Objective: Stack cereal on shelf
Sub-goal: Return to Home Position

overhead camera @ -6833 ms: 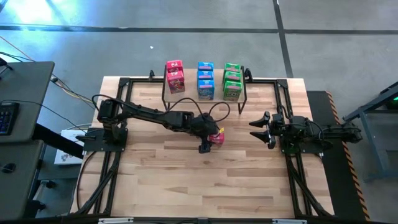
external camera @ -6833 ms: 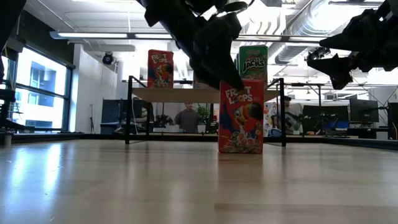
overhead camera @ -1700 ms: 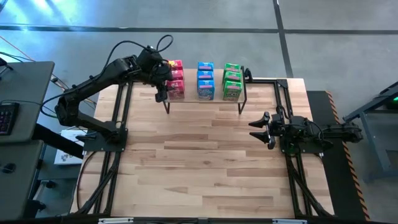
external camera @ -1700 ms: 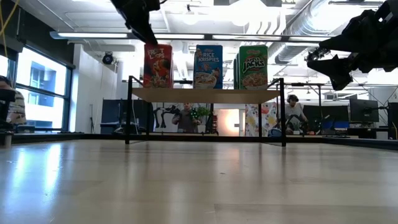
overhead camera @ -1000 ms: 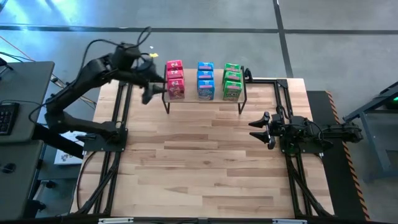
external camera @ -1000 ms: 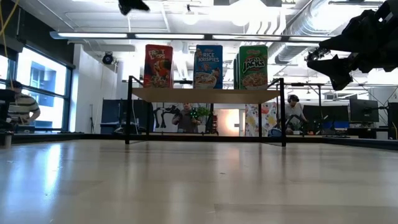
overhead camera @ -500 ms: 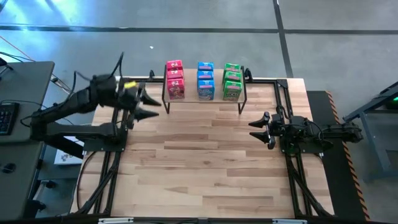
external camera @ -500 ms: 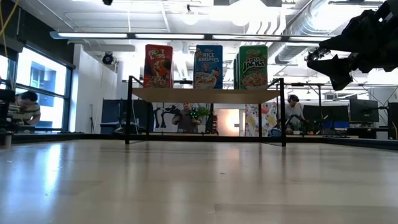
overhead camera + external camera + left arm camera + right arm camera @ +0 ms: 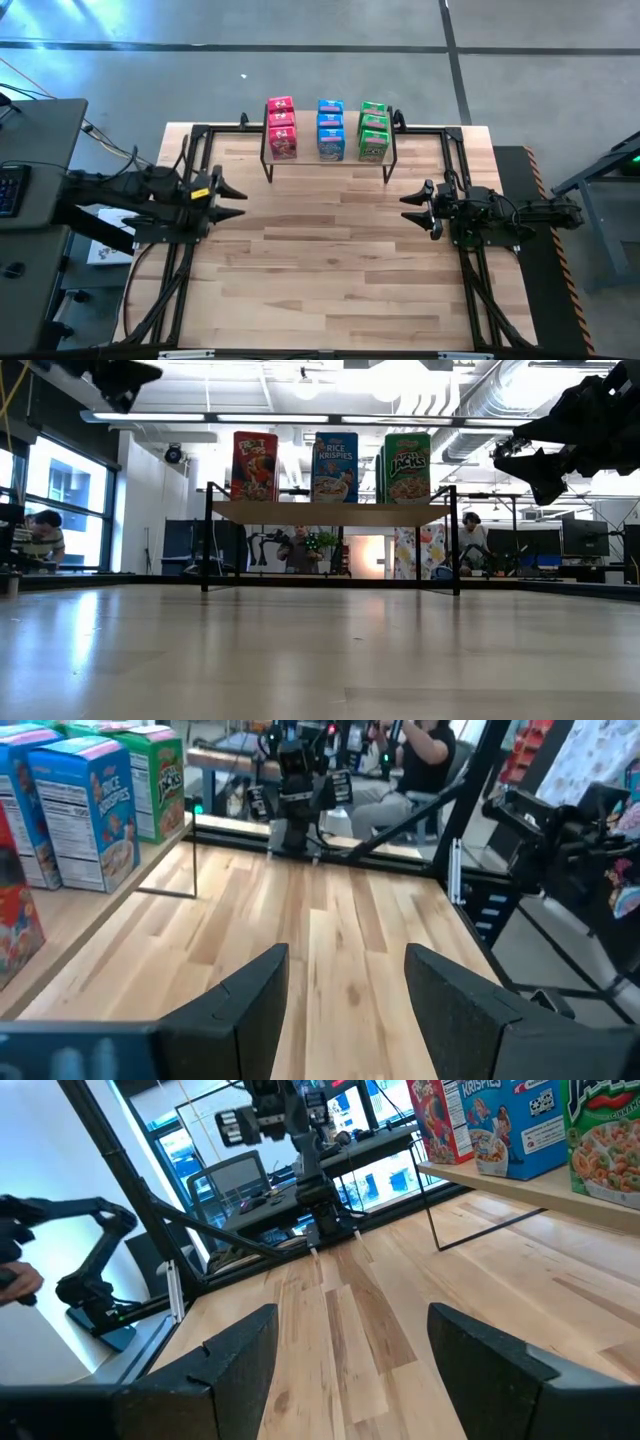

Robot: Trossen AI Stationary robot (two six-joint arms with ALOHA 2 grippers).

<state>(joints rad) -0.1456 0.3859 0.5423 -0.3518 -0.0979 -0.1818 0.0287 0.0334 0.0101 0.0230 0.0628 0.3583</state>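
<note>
From above, nine printed cardboard cereal boxes [image 9: 330,130] stand on the light-wood shelf [image 9: 307,140] at the far edge of the slatted wooden counter [image 9: 320,270], in red-pink, blue and green files running front to back; the left tool [image 9: 238,200] lies nearer the red, the right tool [image 9: 404,207] the green. Seen level, the boxes are upright, fronts toward the near edge. Wrist cameras show both tools partly open, empty.

Red-pink boxes [image 9: 281,128]; blue boxes [image 9: 330,128]; green boxes [image 9: 373,131]; shelf [image 9: 330,512] light wood, black-legged.
</note>
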